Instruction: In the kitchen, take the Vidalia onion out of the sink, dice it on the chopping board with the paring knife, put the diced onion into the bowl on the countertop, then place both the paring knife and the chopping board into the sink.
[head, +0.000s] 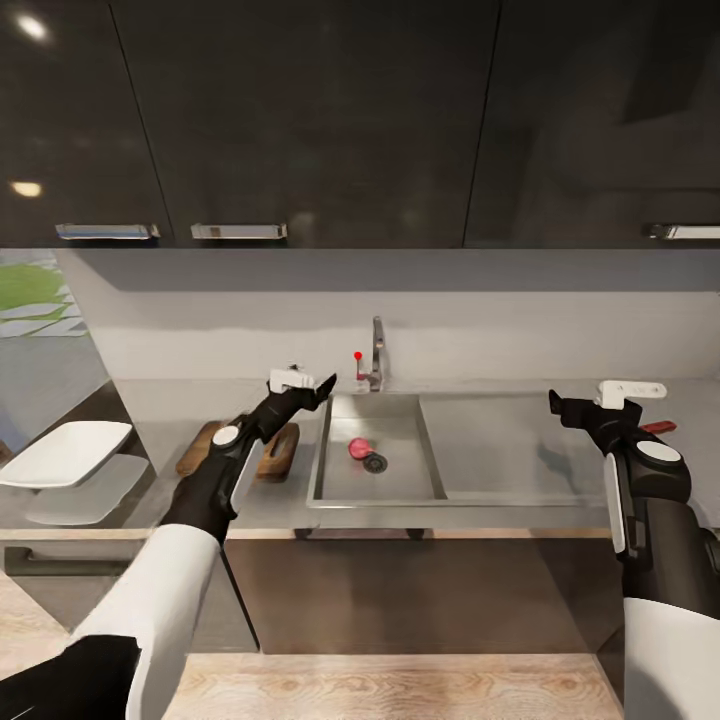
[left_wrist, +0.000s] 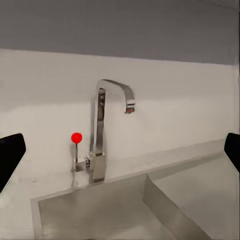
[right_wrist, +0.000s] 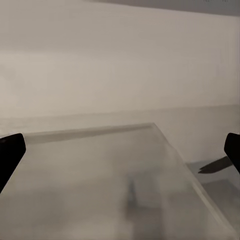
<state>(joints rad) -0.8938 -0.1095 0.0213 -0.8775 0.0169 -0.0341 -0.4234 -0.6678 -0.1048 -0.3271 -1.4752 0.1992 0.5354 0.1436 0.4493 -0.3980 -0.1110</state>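
A pinkish-red onion (head: 358, 448) lies in the steel sink (head: 340, 480) beside the round drain (head: 375, 463). The chrome tap (left_wrist: 100, 130) with its red dot (left_wrist: 76, 137) stands behind the basin. My left gripper (head: 322, 388) hovers open over the basin's left rim, above the dark-brown chopping board (head: 200, 442), which my left arm partly covers. The white bowl (head: 65, 452) rests on the countertop (head: 165, 402) at far left. My right gripper (head: 558, 405) hangs open over the drainboard (head: 495, 445). The paring knife's red handle (head: 658, 427) pokes out behind it.
Glossy black upper cabinets (head: 300, 120) hang overhead with metal handles (head: 238, 231). A pale wall runs behind the counter. Dark lower cabinets (head: 400, 590) and a wood-plank floor (head: 400, 690) lie below the counter's front edge. A window (head: 30, 290) is at far left.
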